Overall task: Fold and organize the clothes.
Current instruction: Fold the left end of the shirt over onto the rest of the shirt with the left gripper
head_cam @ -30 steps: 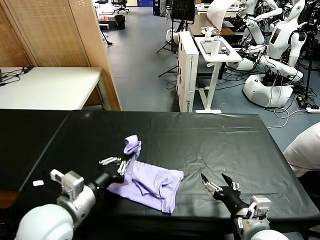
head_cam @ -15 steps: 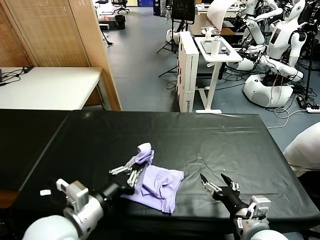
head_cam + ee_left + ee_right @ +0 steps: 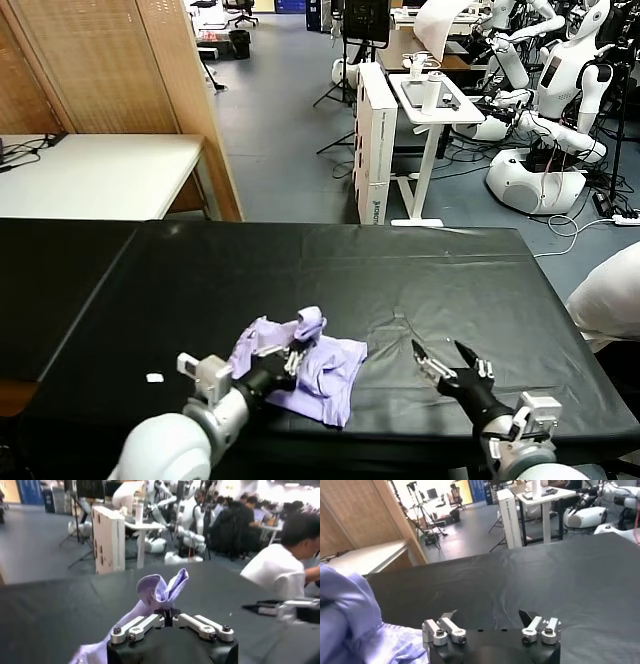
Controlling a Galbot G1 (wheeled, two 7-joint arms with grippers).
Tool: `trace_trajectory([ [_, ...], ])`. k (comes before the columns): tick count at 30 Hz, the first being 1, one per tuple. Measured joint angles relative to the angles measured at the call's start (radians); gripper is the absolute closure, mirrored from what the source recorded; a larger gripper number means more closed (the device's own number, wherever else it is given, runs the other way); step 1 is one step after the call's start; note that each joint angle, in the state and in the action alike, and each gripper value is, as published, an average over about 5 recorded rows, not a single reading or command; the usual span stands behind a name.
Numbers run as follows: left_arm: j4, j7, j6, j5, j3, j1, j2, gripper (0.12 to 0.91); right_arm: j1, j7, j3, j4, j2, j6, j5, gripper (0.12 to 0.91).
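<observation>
The pale lavender thin-fabric T-shirt [image 3: 318, 370] lies bunched near the front edge of the black-covered counter [image 3: 420, 280], at and under the left pincer. Most of it rests flat in a loose, partly doubled heap, while one edge is drawn up into a small peak above the pile.

That peak is held by the left pincer [image 3: 291, 356], which sits at the shirt's left side with its fingers together on a pinch of the cloth; the left wrist view shows the fold of fabric [image 3: 161, 591] standing up out of the closed tips. The raised part looks to be on its way across the rest of the shirt, so the step in hand appears to be a fold of the left portion toward the right.

To do it well, the left pincer should carry the pinched edge low and level over the pile, far enough that it lands near the opposite edge, then lower it onto the cloth before letting go, so the thin fabric does not spring back or bunch. Pulling too high would likely drag the whole shirt along the slick cover.

The right pincer [image 3: 446, 363] waits just to the right of the shirt, clear of it, its fingers apart [image 3: 490, 628] and holding nothing; it could pin the near corner if the pile slides.
</observation>
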Motion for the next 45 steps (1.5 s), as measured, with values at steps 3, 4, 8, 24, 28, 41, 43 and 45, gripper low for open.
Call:
trace_trajectory([
  [3,0.019,0.001,0.000,0.029,0.034,-0.006,-0.004,0.845,-0.003,0.001,-0.001,0.001,0.011,0.000,-0.005,0.118],
  [4,0.025,0.001,0.000,0.036,0.044,-0.008,-0.006,0.845,-0.004,0.001,-0.001,0.001,0.015,0.000,-0.006,0.118],
  [8,0.048,-0.002,0.000,0.056,0.079,-0.022,-0.016,0.845,-0.005,0.001,-0.002,0.001,0.027,0.000,-0.009,0.118],
  [24,0.098,0.002,0.000,0.098,0.162,-0.088,-0.060,0.845,-0.004,0.001,-0.007,0.002,0.048,0.001,-0.019,0.118],
  [28,0.130,0.004,0.000,0.131,0.186,-0.092,-0.071,0.844,-0.005,0.000,-0.003,0.002,0.047,0.001,-0.019,0.118],
  [41,0.111,0.061,0.000,0.114,0.197,-0.051,-0.059,0.222,0.006,0.000,-0.009,-0.004,0.041,0.002,-0.017,0.118],
  [43,0.096,0.085,-0.001,0.090,0.189,-0.040,-0.055,0.154,0.008,0.000,-0.011,-0.005,0.039,0.002,-0.017,0.118],
  [45,0.079,0.101,-0.011,0.066,0.176,-0.028,-0.051,0.133,0.010,0.000,-0.012,-0.006,0.036,0.002,-0.015,0.118],
])
